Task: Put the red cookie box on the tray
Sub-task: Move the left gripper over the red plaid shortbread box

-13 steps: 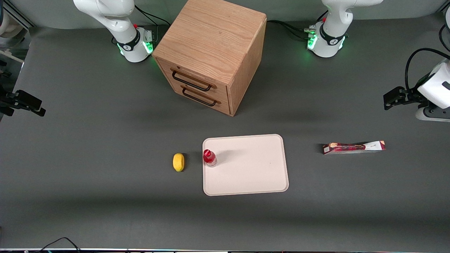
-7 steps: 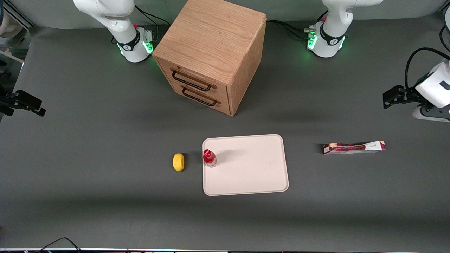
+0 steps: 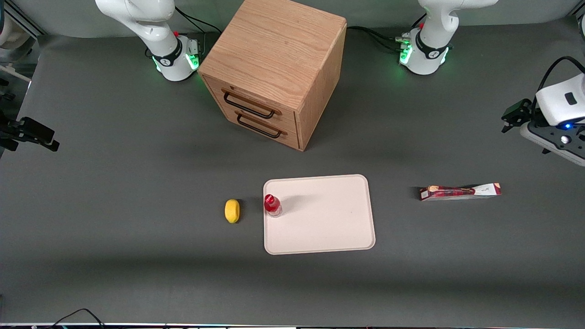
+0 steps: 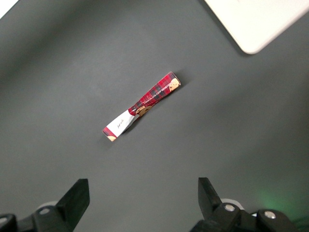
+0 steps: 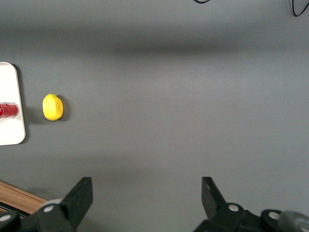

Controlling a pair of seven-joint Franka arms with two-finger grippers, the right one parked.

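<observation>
While the red cookie box lies on the desk at the tray's three o'clock, the claw hovers above, spread wide, empty; everything remains.

White, rounded arm shells with black joint bands. A green light ring glows at the base, with a red button and black cables there. Black cable loops over the wrist, where a small blue light shines. The gripper has black, wedge-shaped fingers spread wide, silver screws on its body.
</observation>
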